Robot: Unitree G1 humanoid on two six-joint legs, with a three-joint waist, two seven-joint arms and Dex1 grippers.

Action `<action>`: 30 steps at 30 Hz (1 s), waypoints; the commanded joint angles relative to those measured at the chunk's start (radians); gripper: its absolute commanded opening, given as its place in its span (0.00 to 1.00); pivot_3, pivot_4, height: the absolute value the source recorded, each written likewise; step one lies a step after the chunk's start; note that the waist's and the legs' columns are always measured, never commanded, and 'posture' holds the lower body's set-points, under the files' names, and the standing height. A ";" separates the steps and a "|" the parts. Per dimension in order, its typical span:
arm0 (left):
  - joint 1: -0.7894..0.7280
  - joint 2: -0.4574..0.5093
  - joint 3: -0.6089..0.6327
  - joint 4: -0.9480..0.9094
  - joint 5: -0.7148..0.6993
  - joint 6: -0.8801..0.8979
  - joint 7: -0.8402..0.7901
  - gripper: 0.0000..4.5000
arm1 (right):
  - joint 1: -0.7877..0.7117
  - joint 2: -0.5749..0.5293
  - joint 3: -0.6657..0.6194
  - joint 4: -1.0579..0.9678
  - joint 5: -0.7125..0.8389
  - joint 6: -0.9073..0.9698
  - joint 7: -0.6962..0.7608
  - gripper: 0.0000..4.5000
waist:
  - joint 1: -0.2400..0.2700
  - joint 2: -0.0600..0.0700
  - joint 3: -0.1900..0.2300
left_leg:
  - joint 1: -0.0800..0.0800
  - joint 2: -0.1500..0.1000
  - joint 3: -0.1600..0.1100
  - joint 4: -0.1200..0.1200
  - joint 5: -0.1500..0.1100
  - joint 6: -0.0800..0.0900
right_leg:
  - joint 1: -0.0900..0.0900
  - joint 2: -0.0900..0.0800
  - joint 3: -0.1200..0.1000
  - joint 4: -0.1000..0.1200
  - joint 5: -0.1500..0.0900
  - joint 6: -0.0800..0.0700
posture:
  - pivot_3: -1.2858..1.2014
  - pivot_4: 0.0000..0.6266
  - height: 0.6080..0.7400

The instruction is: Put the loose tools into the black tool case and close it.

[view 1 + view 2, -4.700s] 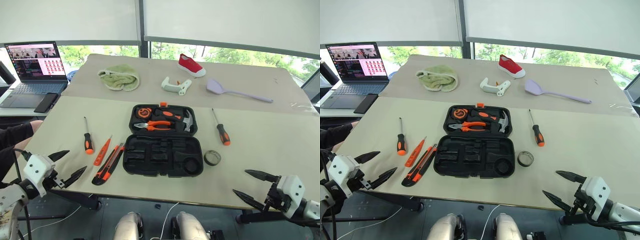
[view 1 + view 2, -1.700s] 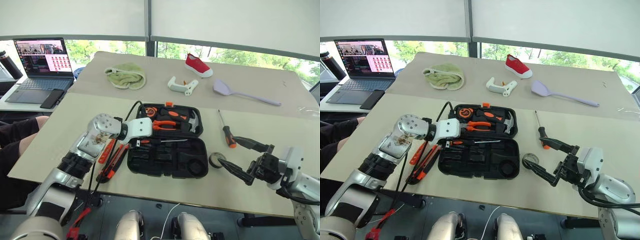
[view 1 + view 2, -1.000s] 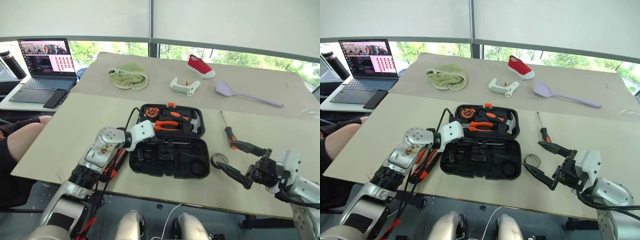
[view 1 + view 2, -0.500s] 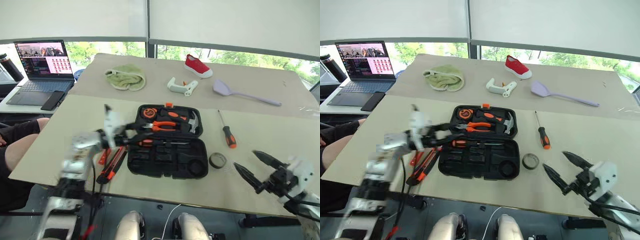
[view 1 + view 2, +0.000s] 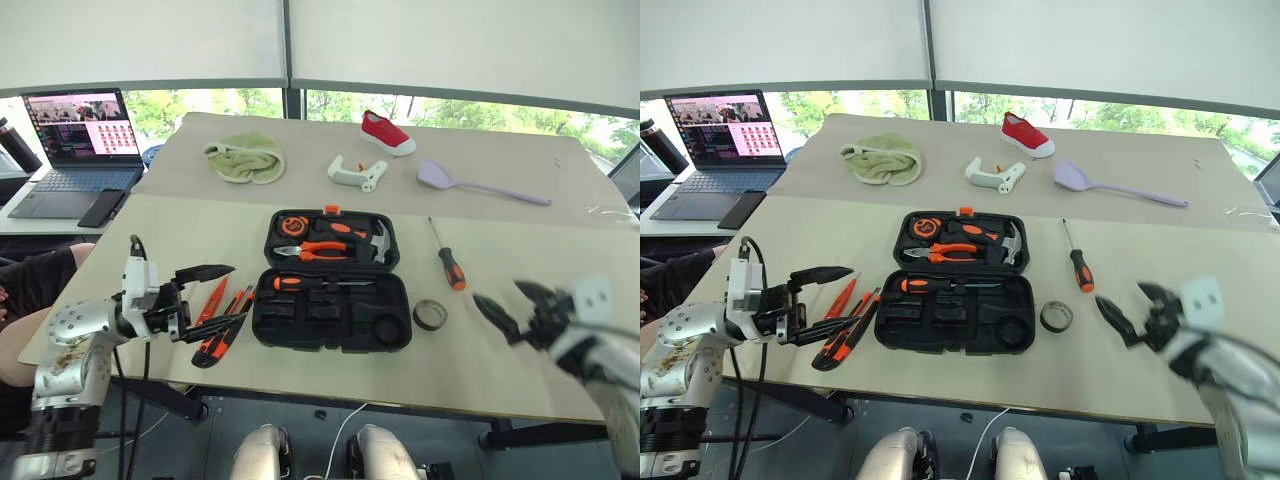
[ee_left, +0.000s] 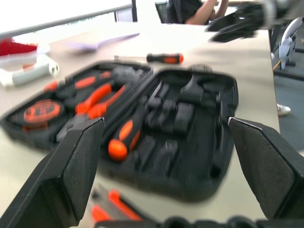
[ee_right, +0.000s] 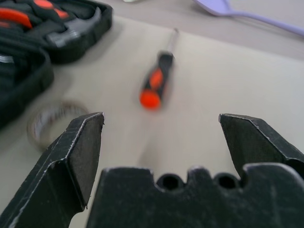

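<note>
**Open case with one screwdriver stowed**

The black tool case lies open on the table, one orange-black screwdriver resting in its near half. Left of it lie the utility knife and the tester screwdriver, with the left gripper, jaws spread, hovering over them. Right of the case sit the tape roll and a second screwdriver. The right gripper is open near the table's front edge
</note>
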 commanded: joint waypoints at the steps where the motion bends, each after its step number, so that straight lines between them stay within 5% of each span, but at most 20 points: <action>1: -0.014 -0.015 -0.012 -0.030 -0.010 -0.021 0.016 0.99 | -0.236 -0.056 0.152 0.128 -0.054 0.236 -0.034 1.00 | 0.004 -0.001 0.000 | -0.002 0.000 -0.003 0.000 0.003 0.005 | 0.000 0.002 -0.001 0.000 -0.002 0.000 | 0.52 0.24 0.97; 6: -0.018 -0.028 -0.030 -0.023 0.000 -0.033 0.023 0.99 | -0.435 -0.048 0.287 0.299 -0.128 0.347 -0.035 1.00 | 0.004 0.000 0.000 | -0.008 -0.001 -0.002 0.000 0.004 0.007 | -0.003 0.006 -0.001 0.000 -0.003 0.001 | 0.52 0.24 0.97; 9: -0.026 -0.039 -0.041 -0.014 0.009 -0.047 0.028 1.00 | -0.528 -0.017 0.350 0.415 -0.188 0.355 -0.058 0.85 | 0.001 0.000 0.000 | -0.008 -0.002 -0.001 0.001 0.004 0.006 | -0.003 0.005 -0.002 0.000 -0.003 0.002 | 0.52 0.24 0.97; 17: -0.004 -0.030 -0.042 -0.035 -0.003 -0.053 0.022 1.00 | -0.530 -0.058 0.336 0.437 -0.226 0.379 -0.027 0.24 | 0.000 0.000 0.000 | -0.007 -0.002 0.001 0.001 0.005 0.005 | -0.003 0.005 -0.003 0.000 -0.003 0.004 | 0.52 0.24 0.97; 20: 0.004 -0.042 -0.030 -0.055 -0.024 -0.041 0.044 1.00 | -0.510 -0.059 0.283 0.427 -0.236 0.282 -0.036 0.22 | 0.000 0.000 0.000 | -0.007 -0.002 0.001 0.001 0.005 0.005 | -0.003 0.005 -0.004 0.000 -0.003 0.004 | 0.52 0.24 0.97; 24: 0.026 -0.035 -0.009 -0.100 -0.078 0.029 0.080 1.00 | -0.507 -0.026 0.186 0.421 -0.217 -0.128 0.062 0.22 | -0.003 0.000 0.001 | -0.007 -0.002 0.001 0.001 0.004 0.006 | -0.003 0.005 -0.004 0.000 -0.003 0.005 | 0.52 0.24 0.97; 27: 0.064 -0.017 0.016 -0.138 -0.120 0.084 0.095 1.00 | -0.516 -0.024 0.241 0.352 -0.150 -0.439 0.397 0.22 | -0.013 0.001 0.001 | -0.006 -0.001 0.001 0.001 0.004 0.006 | -0.003 0.007 -0.003 0.000 -0.006 0.009 | 0.52 0.24 0.97; 30: 0.119 0.000 0.044 -0.131 -0.097 0.058 0.093 1.00 | -0.602 -0.019 0.433 0.326 -0.187 -0.492 0.648 0.22 | -0.030 0.001 0.001 | -0.004 0.002 0.001 0.000 0.004 0.005 | -0.002 0.011 -0.001 0.000 -0.006 0.010 | 0.52 0.24 0.97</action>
